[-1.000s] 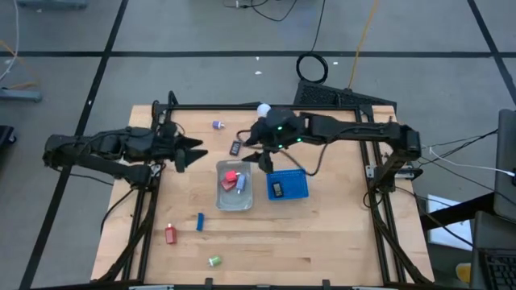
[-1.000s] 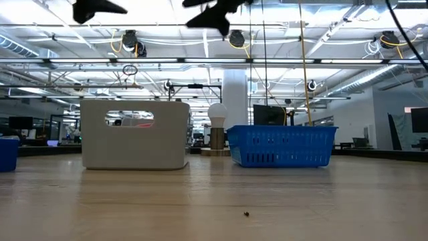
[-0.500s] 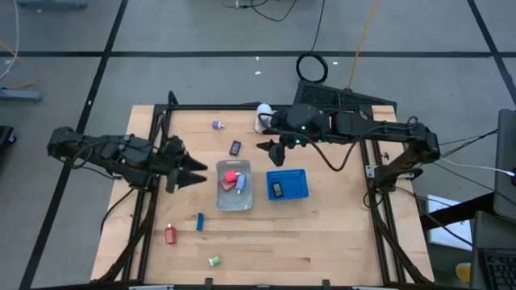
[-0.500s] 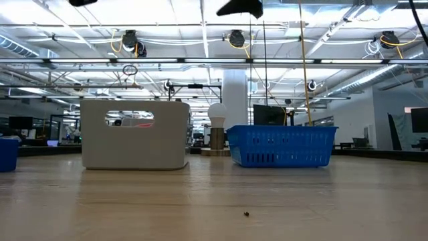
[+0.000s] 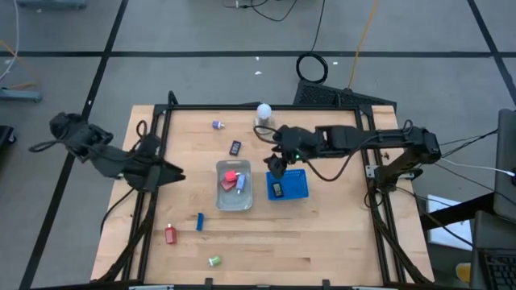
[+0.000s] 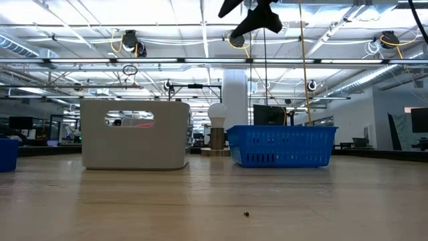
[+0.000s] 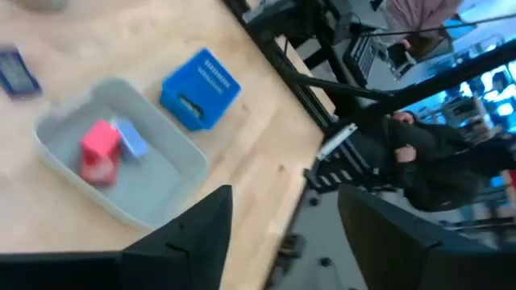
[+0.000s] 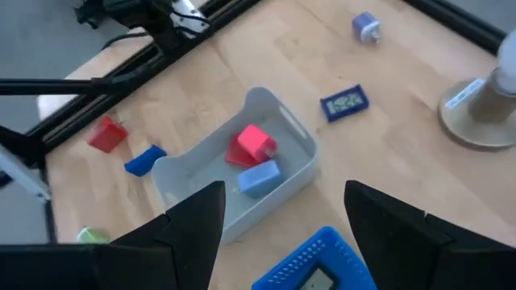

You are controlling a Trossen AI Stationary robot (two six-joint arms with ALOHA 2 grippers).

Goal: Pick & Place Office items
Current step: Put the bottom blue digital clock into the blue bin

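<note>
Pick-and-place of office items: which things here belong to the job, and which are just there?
Job:
red item and light blue item in grey tray
black item in blue basket
purple item
dark item
blue item
red item
green item

Bystanders:
white ball on base

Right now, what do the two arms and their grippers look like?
Both arms are dark, near black, jointed segments with black cables trailing along them. The left gripper and right gripper each end in two flat, tapering dark fingers. A small green light shows on the right arm's wrist.
</note>
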